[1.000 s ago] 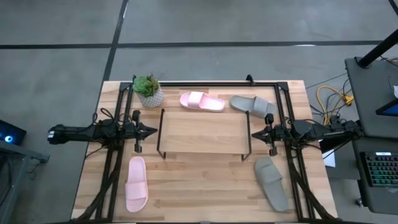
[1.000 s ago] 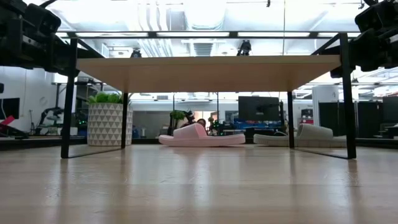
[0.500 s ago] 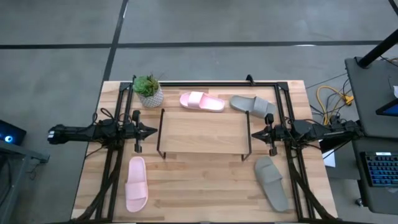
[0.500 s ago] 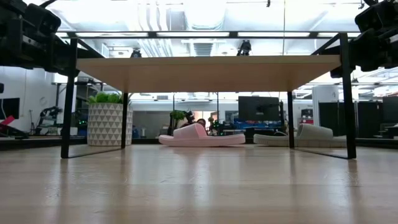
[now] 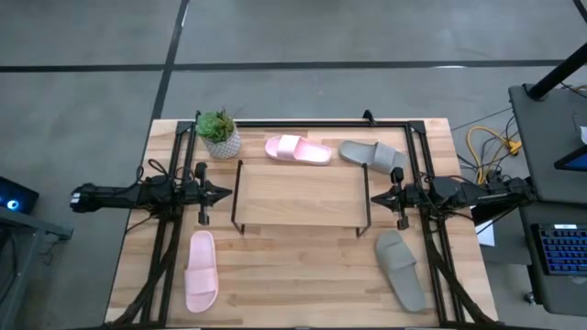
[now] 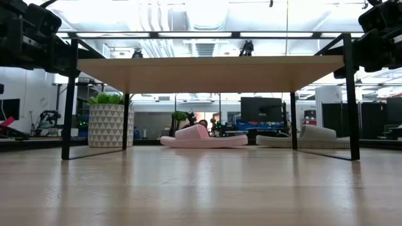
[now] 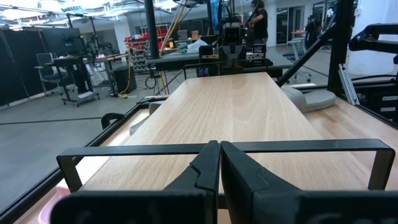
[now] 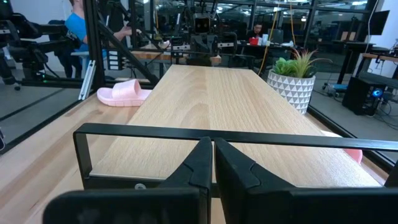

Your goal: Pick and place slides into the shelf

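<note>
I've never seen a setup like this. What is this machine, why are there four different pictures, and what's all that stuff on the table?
It is a robot with two dark arms working at a wooden table. Each arm ends in a two-finger end effector, its grasping part. The left end effector and the right end effector sit at opposite ends of a low shelf. Both are shut and hold nothing.

One picture looks straight down from above. One looks level across the tabletop, under the shelf board. The other two come from cameras on each wrist, looking past that arm's own fingers over the shelf.

On the table lie four slides: a pink one and a grey one behind the shelf, another pink one at front left, another grey one at front right. A potted plant stands at the back left. None is on the shelf yet.
</note>
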{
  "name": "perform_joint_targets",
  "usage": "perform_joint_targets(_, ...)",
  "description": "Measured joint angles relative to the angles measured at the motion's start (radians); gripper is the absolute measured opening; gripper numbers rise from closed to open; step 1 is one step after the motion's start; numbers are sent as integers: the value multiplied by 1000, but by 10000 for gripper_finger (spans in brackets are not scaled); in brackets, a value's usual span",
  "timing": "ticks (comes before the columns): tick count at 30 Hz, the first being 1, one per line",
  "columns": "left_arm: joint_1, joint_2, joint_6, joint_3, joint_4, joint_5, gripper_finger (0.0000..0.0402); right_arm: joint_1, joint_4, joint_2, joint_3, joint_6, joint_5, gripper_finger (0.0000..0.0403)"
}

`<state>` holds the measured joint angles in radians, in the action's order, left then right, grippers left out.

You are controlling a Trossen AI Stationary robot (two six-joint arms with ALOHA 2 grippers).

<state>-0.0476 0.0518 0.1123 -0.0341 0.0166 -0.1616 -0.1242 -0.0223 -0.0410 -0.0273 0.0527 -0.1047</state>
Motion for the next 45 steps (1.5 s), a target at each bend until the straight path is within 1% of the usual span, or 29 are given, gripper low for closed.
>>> perform_joint_targets(29, 0, 0, 0, 0, 0, 0, 0, 0, 3, 0, 0, 0, 0, 9)
perform_joint_targets(35, 0, 0, 0, 0, -17, 0, 0, 0, 84, 0, 0, 0, 0, 9)
perform_joint_targets(40, 0, 2, 0, 1, -65, 0, 0, 0, 122, 0, 0, 12, 0, 9)
perform_joint_targets(43, 0, 0, -1, 1, -66, 0, 0, 0, 127, -1, 0, 3, 0, 9)
perform_joint_targets(45, 0, 0, 13, 1, -83, -3, 0, 0, 190, -1, 0, 25, 0, 9)
